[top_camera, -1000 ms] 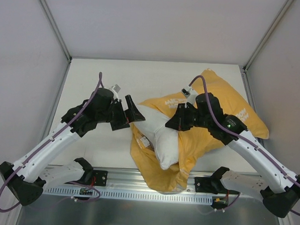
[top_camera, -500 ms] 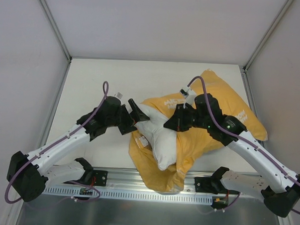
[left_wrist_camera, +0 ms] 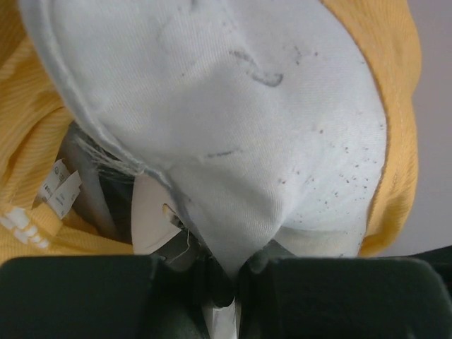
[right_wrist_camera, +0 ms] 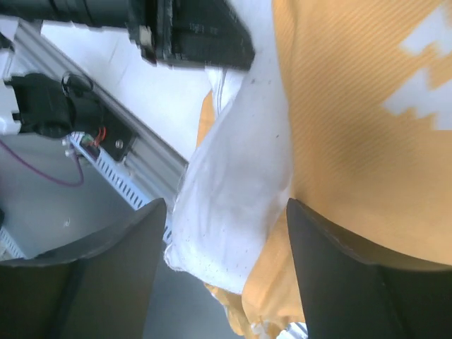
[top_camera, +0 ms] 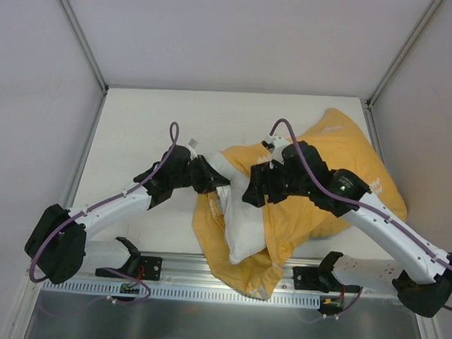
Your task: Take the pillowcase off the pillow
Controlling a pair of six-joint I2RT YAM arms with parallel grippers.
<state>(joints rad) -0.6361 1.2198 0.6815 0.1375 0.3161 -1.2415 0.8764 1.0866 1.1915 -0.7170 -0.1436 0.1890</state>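
The white pillow [top_camera: 242, 223] sticks out of the mustard-yellow pillowcase [top_camera: 339, 159] toward the near edge; the rest of it is hidden inside the cover. My left gripper [top_camera: 211, 176] is shut on the pillow's far left corner. In the left wrist view the white pillow [left_wrist_camera: 233, 127] narrows into the pinched fingers of the left gripper [left_wrist_camera: 226, 279], with the yellow pillowcase [left_wrist_camera: 28, 141] on both sides. My right gripper [top_camera: 253, 195] hovers open over the cover's mouth. In the right wrist view the right gripper [right_wrist_camera: 222, 268] has its fingers wide apart, with the pillow [right_wrist_camera: 240, 191] and pillowcase [right_wrist_camera: 353, 106] beyond them.
The pale table [top_camera: 138, 121] is boxed in by grey walls at the back and both sides. A metal rail [top_camera: 206, 277] with the arm bases runs along the near edge. The pillowcase's lower end hangs over that rail.
My left gripper moved right onto the pillow's corner and shut on it. My right gripper let go of the pillowcase, opened, and shifted a little left.
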